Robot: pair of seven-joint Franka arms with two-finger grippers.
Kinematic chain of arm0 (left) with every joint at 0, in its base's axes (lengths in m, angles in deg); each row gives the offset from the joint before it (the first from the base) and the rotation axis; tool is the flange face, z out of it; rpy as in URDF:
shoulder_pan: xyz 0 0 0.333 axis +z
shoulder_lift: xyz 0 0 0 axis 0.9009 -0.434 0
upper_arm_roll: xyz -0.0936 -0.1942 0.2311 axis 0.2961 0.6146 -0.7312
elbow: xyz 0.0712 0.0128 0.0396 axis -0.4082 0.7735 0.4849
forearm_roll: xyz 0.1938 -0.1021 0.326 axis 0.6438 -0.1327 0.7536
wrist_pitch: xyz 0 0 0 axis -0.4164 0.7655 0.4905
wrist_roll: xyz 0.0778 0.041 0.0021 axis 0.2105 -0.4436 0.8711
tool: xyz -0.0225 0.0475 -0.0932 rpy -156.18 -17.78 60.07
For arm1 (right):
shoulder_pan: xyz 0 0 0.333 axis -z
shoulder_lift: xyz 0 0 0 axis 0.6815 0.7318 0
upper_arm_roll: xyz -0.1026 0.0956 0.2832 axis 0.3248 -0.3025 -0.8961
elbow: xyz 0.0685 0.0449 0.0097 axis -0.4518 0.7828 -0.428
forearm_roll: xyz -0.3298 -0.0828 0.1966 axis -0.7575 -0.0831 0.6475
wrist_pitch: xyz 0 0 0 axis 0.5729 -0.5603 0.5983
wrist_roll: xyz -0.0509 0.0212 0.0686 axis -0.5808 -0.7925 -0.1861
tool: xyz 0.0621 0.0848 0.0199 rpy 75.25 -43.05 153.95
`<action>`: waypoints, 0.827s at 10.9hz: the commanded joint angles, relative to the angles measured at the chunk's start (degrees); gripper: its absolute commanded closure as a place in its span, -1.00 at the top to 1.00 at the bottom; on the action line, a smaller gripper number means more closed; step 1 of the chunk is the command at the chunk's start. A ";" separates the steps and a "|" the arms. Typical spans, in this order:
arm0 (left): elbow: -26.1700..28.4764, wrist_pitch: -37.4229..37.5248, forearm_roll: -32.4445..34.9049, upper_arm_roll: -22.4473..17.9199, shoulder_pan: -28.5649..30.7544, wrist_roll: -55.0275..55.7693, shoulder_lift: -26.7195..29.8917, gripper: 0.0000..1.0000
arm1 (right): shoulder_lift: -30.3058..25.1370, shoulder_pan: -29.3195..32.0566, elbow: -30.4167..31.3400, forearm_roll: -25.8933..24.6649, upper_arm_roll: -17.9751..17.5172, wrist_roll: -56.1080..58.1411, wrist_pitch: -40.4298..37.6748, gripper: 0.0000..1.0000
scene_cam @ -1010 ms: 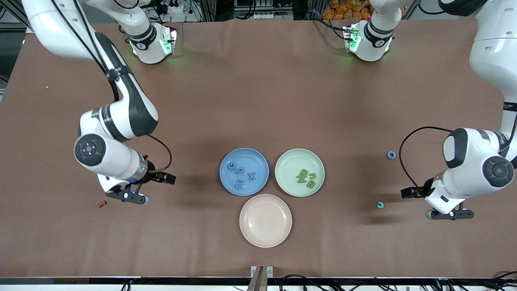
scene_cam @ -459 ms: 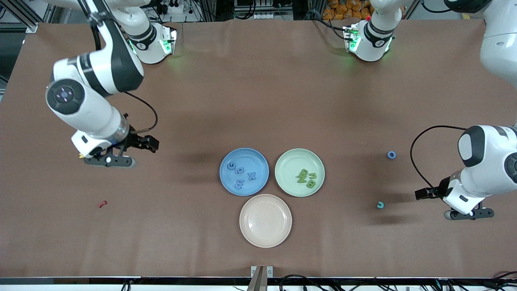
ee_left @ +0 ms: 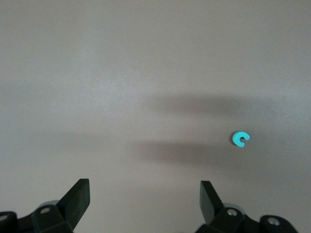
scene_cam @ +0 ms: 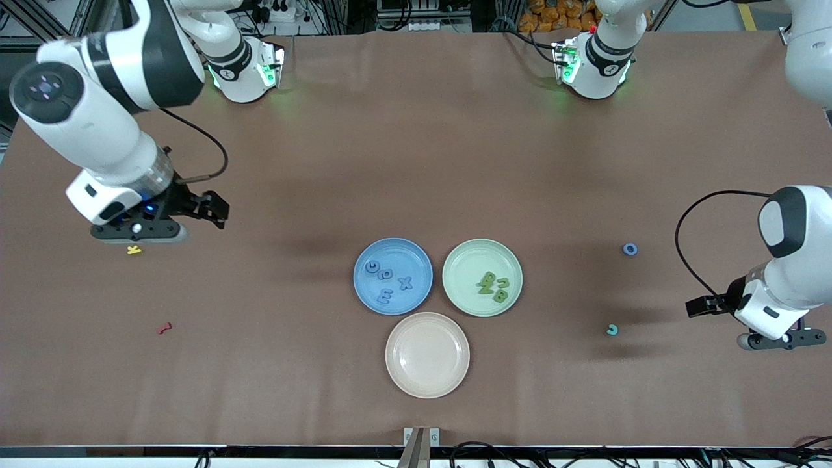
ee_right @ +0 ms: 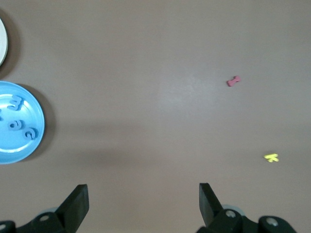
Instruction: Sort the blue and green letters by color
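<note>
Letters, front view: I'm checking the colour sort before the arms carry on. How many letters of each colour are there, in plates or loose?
Blue letters: 5 (4 in the blue plate, 1 loose)
Green letters: 4, all in the green plate
Teal letter: 1, loose
Red letter: 1, loose
Yellow letter: 1, loose
Total: 12

A: What covers the counter (scene_cam: 416, 162)?

B: A plain brown sheet, matte and faintly creased, lit evenly from above; soft shadows fall across it.

A: And past its edge by the bases?

B: Dark metal framing (scene_cam: 39, 19), power strips and cables (scene_cam: 416, 16), and a heap of orange things (scene_cam: 556, 16). The edge nearest the front camera has a pale rail (scene_cam: 195, 450) with a small metal bracket (scene_cam: 421, 442) at its middle.
</note>
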 commanded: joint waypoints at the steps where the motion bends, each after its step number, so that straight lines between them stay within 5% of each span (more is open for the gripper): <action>1: 1.42 7.52 -4.54 -5.10 -5.19 -0.18 7.75 1.00 | -3.46 0.70 -6.21 1.21 0.22 2.21 -9.76 1.00; 5: 3.25 13.78 -13.16 -15.57 -16.44 -0.27 15.49 1.00 | -5.56 0.17 -12.84 7.28 2.51 3.09 -16.75 1.00; 9: 12.03 13.96 -18.53 -18.92 -21.46 -0.53 26.20 1.00 | -5.83 0.08 -13.02 9.83 2.50 2.48 -17.89 1.00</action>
